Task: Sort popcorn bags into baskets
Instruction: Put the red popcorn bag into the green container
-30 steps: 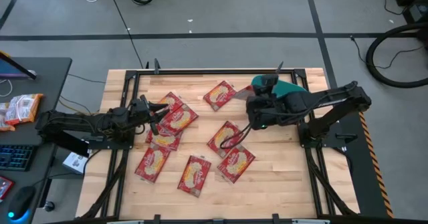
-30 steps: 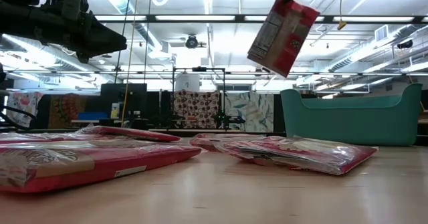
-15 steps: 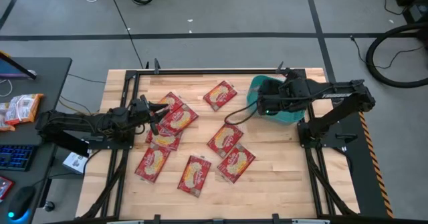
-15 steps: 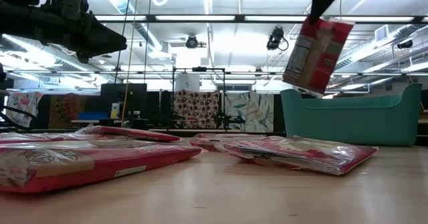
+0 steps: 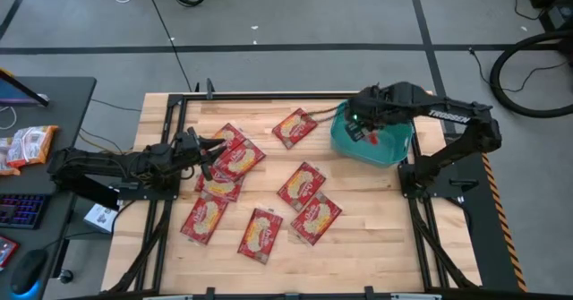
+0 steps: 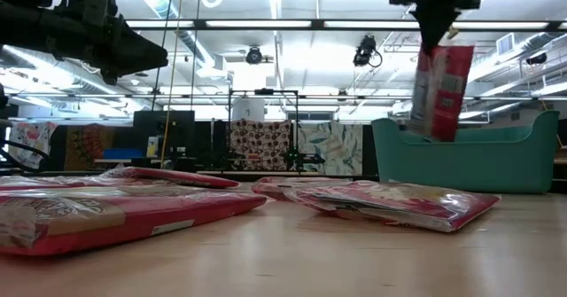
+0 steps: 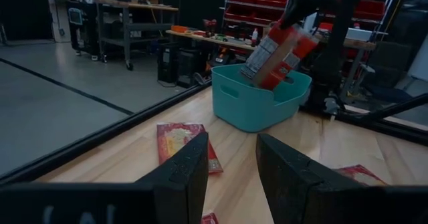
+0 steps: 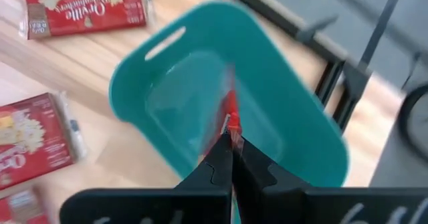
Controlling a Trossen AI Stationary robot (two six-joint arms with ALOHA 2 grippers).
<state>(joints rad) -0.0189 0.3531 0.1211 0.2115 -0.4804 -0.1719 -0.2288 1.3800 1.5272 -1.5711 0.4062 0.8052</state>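
My right gripper (image 5: 360, 121) is shut on a red popcorn bag (image 6: 438, 84) over the teal basket (image 5: 394, 152) at the table's far right. The bag's lower end dips below the basket's rim (image 7: 264, 83). My left gripper (image 5: 215, 148) hovers open above the left cluster of bags (image 5: 235, 159), touching nothing; its fingers frame the left wrist view (image 7: 231, 177). Several more red bags lie flat on the table, among them one near the basket (image 5: 295, 127) and others mid-table (image 5: 302, 185) and nearer the front (image 5: 260, 235). My right gripper pinches the bag's top edge (image 6: 436, 44) between its two fingers, coming from above and pointing down. The bag (image 8: 231, 114) hangs below the fingers, slightly tilted, with its lower end inside the basket's opening. Whether it touches the basket's floor I cannot tell.
The basket's inside (image 8: 180, 110) shows no other bag. Bare wood lies along the table's near edge (image 5: 376, 246). Paler orange-and-white packets (image 5: 27, 146) sit on a side desk left of the table. The right arm's base (image 5: 439, 170) stands beside the basket.
My right gripper has carried the bag from above the table's middle toward the far right edge, over the basket, and moved down. The bag, first swinging tilted and high, now hangs nearly upright with its lower end inside the basket. The gripper has stayed shut.
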